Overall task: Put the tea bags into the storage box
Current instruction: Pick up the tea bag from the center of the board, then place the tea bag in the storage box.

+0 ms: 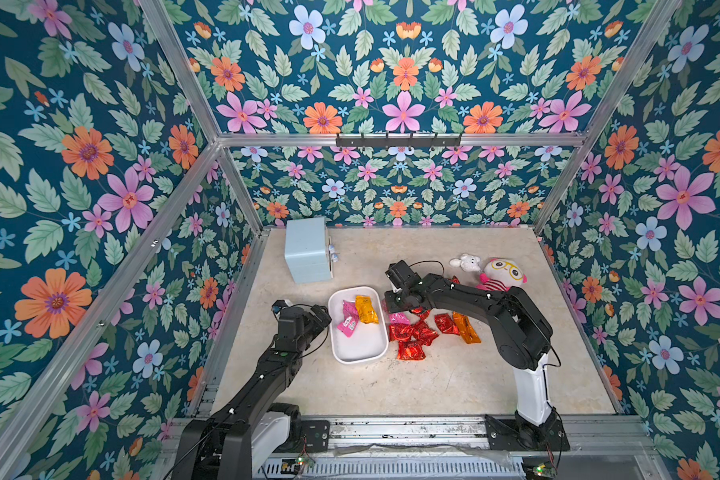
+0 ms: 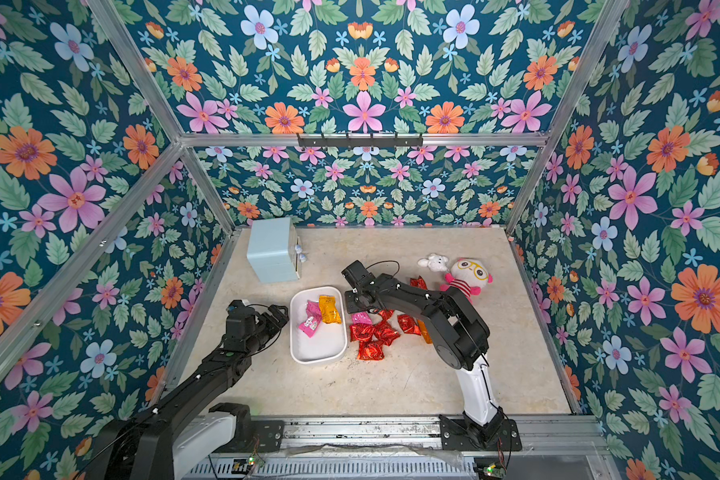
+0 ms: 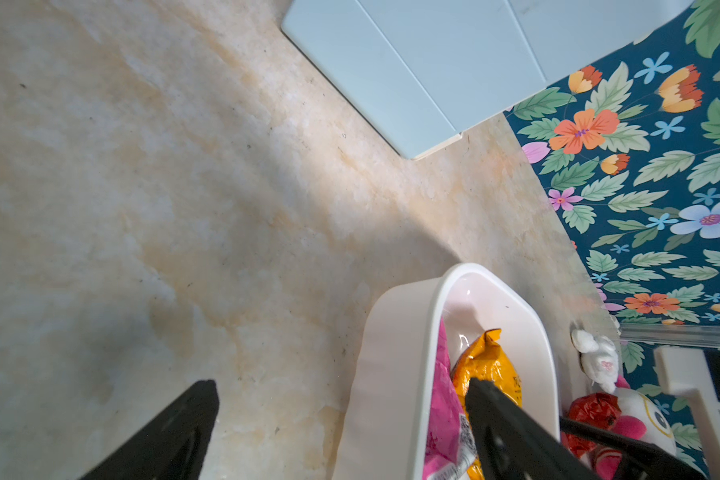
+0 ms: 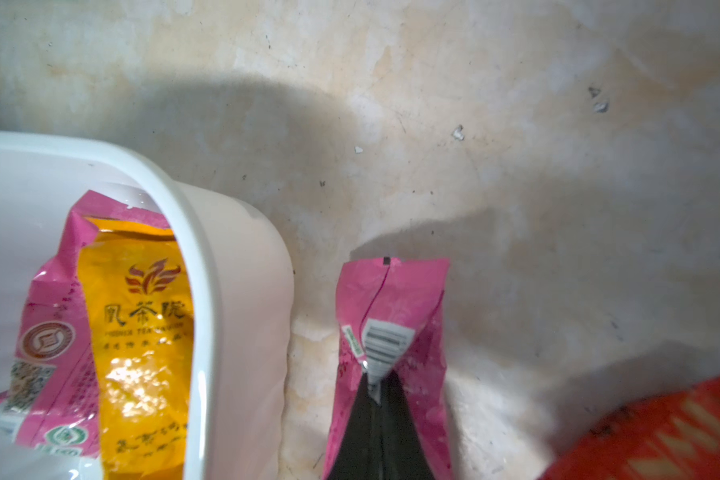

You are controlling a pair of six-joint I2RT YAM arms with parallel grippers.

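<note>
**A:** Start at the left. What's there?

**B:** A pale blue drawer box (image 1: 307, 249) stands at the back of the table (image 1: 412, 386), near the left wall. In front of it hangs the left gripper (image 3: 341, 385), its fingers (image 3: 175, 428) spread wide apart, just beside the left wall of the storage box (image 1: 360, 353).

**A:** And inside that box?

**B:** Three tea bags lie in its far half: two pink tea bags (image 1: 347, 322) and an orange-yellow tea bag (image 1: 366, 309). They touch, and the right wrist view shows the orange-yellow one overlapping a pink one.

**A:** On the box's other side?

**B:** The right gripper (image 4: 377, 392) is just outside the right wall. Its jaws are pressed together on the back seam of a third pink tea bag (image 4: 391, 299). Whether that bag is off the table I can't tell.

**A:** Further right?

**B:** A heap of red tea bags (image 1: 412, 336) lies on the table, each touching the next. A long orange tea bag (image 1: 466, 328) is at the heap's right edge. Farther back is a lone red tea bag (image 2: 417, 283), near a pink plush doll (image 1: 501, 274) with a small white plush (image 1: 466, 262) just beside it.
</note>
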